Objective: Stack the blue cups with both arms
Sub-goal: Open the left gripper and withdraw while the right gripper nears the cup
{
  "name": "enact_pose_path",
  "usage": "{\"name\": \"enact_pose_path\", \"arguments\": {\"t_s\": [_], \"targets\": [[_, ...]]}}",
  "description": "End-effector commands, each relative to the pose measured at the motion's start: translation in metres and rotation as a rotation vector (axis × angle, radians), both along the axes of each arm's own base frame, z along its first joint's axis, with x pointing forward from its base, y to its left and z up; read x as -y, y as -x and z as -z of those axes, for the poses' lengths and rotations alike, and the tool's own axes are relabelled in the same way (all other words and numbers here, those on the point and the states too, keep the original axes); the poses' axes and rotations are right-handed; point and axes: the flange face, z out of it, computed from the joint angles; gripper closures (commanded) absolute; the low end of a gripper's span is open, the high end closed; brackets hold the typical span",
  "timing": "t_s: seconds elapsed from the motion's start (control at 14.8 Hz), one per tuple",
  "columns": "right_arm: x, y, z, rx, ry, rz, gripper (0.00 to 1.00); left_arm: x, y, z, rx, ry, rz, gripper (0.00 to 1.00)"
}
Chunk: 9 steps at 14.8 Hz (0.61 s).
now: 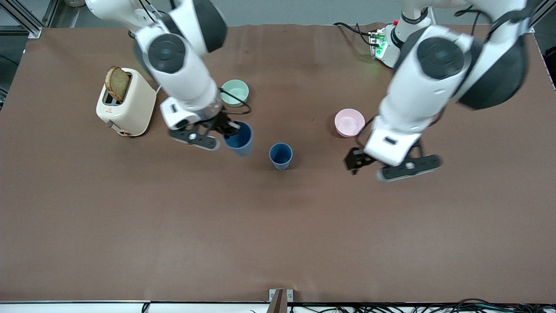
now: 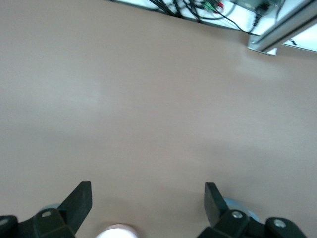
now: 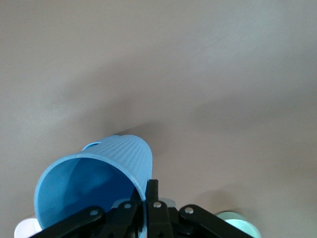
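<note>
My right gripper (image 1: 228,128) is shut on the rim of a blue cup (image 1: 239,140) and holds it tilted, above the table, beside the mint-green bowl. In the right wrist view the gripper (image 3: 147,191) pinches the wall of this cup (image 3: 94,178), one finger inside and one outside. The second blue cup (image 1: 280,155) stands upright and open on the table, toward the left arm's end from the held cup. My left gripper (image 1: 358,160) is open and empty above the table near the pink bowl; in the left wrist view it (image 2: 147,199) shows bare table between its fingers.
A mint-green bowl (image 1: 235,92) and a pink bowl (image 1: 349,122) sit farther from the front camera than the standing cup. A cream toaster (image 1: 126,104) with a bread slice (image 1: 117,83) stands toward the right arm's end. The pink bowl's edge shows in the left wrist view (image 2: 115,231).
</note>
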Motion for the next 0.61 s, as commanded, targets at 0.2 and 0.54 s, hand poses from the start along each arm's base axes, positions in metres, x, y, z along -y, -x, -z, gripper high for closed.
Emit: {"name": "enact_pose_path", "arguments": {"t_s": [0.2,0.54], "targets": [[-0.051,0.014,0.055,0.031,0.022,0.034,1.00,-0.085,0.033,-0.072,-0.039,-0.100,0.203,0.00],[-0.067,0.015,0.084,0.037,0.015,0.042,1.00,-0.121,0.058,-0.080,-0.061,-0.068,0.198,0.00]]}}
